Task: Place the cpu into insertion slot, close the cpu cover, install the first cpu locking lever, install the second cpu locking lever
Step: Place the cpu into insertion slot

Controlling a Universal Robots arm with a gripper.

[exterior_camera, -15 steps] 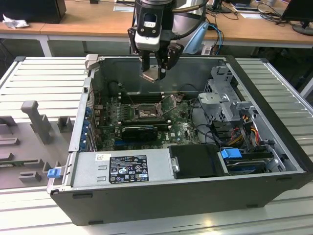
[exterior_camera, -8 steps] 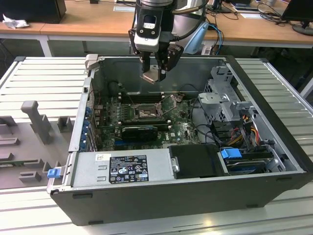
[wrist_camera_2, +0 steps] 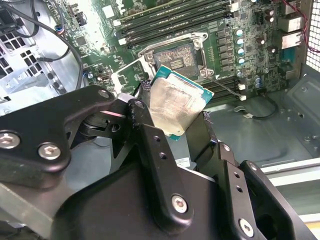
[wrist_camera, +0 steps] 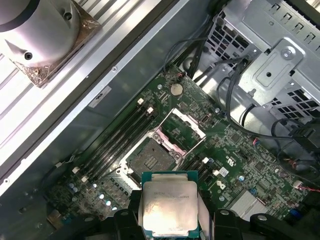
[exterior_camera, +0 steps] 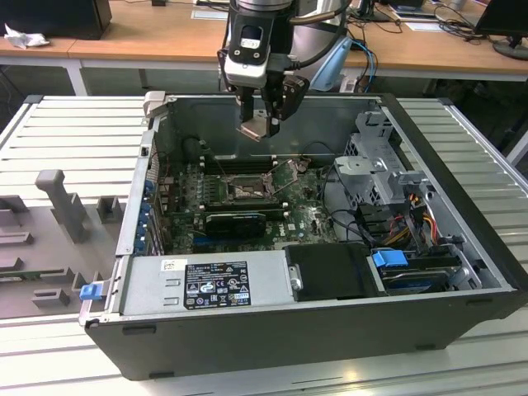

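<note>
My gripper (exterior_camera: 261, 125) hangs above the open computer case, shut on the cpu (exterior_camera: 254, 130), a flat square chip with a pale metal face. In the second wrist view the cpu (wrist_camera_2: 177, 102) (wrist_camera: 169, 207) sits tilted between the black fingers (wrist_camera_2: 145, 125). The insertion slot (exterior_camera: 245, 190) (wrist_camera: 150, 159) (wrist_camera_2: 176, 57) lies well below it on the green board, dark centre exposed. The cpu cover (wrist_camera: 185, 128) (exterior_camera: 286, 171) stands flipped open on the side of the slot away from the memory slots.
Long black memory slots (wrist_camera: 122, 135) run beside the slot. A metal drive cage (exterior_camera: 381, 165) with loose cables (exterior_camera: 338, 186) fills the exterior view's right. The power supply (exterior_camera: 214, 285) spans the case's near side. A grey fixture (exterior_camera: 62, 198) stands on the table at the exterior view's left.
</note>
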